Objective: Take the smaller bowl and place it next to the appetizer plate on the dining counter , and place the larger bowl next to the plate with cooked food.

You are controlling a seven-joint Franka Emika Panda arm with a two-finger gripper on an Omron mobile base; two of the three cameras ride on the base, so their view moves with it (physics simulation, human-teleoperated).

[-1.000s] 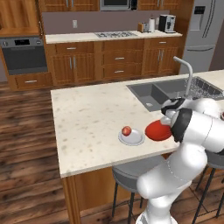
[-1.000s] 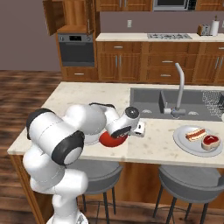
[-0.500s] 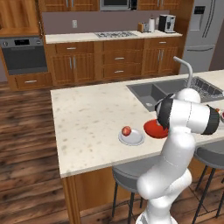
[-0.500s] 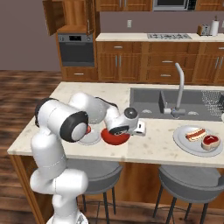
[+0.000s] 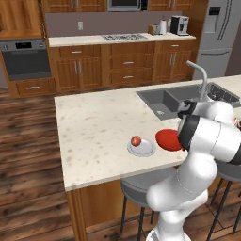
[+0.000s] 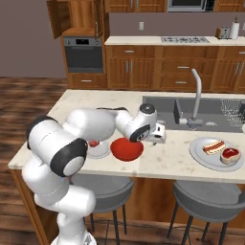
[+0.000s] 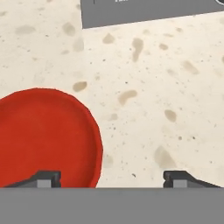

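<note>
On the beige worktop (image 5: 94, 127) the small plate (image 5: 141, 148) is sitting near the front edge, carrying one red fruit (image 5: 136, 140) at its 10 o'clock side. Just beside it, at its 3 o'clock, the red bowl (image 5: 168, 140) is resting upright on the stone – close to the plate, though whether the rims are touching cannot be told. The white arm is bending over the bowl's right side, hiding part of it in the left base view.

In the right base view the bowl (image 6: 127, 149) is lying at the front edge, with the plate (image 6: 98, 151) half hidden behind the arm at the bowl's 9 o'clock. The claw (image 6: 160, 135) is hanging just past the bowl's rim at 2 o'clock, low over the worktop (image 6: 172, 160). Farther along, at 3 o'clock and well apart, the large plate (image 6: 198, 152) is bearing a sausage in a bun (image 6: 214, 146) and a piece of meat (image 6: 230, 154). The sink (image 6: 206, 115) and its tall tap (image 6: 196, 98) are standing behind.

In the hand view the bowl (image 7: 43, 138) is filling the lower left, its rim running between the two fingertips (image 7: 47, 178) – these are standing wide apart, pinching nothing, one over the bowl and the other over bare stone.
</note>
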